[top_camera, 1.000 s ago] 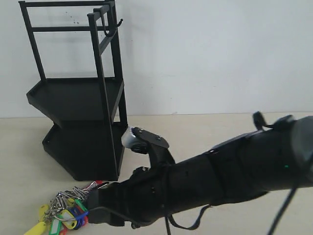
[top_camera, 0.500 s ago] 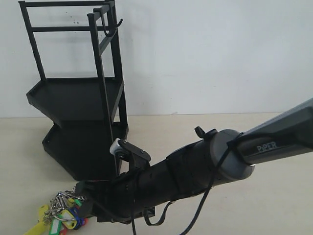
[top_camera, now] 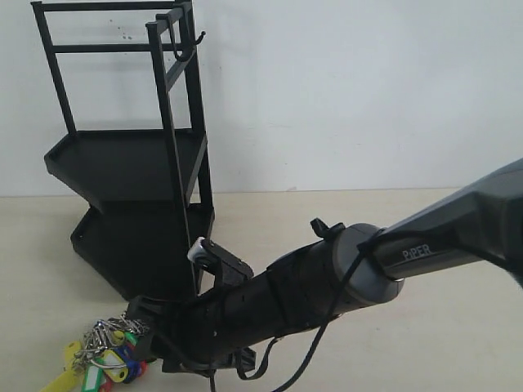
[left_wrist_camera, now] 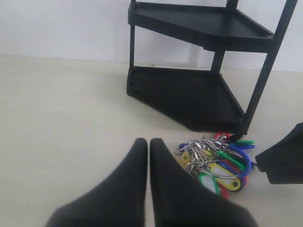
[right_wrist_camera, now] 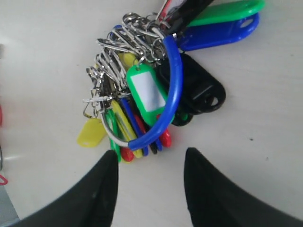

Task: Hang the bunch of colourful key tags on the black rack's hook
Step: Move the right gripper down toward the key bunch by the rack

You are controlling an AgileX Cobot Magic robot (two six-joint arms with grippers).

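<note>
Lying near one black rack, one colourful key tag bunch

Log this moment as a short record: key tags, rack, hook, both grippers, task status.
key tag bunch: lying on the table near the rack's foot, not held
black rack: upright, at the left of the exterior view
hook: on the top rail, nothing hanging on it
right gripper: open, aimed at the bunch, which lies just ahead of its fingertips
left gripper: shut, holding nothing, above the table, away from the bunch
task status: bunch not yet picked up or hung
</note>
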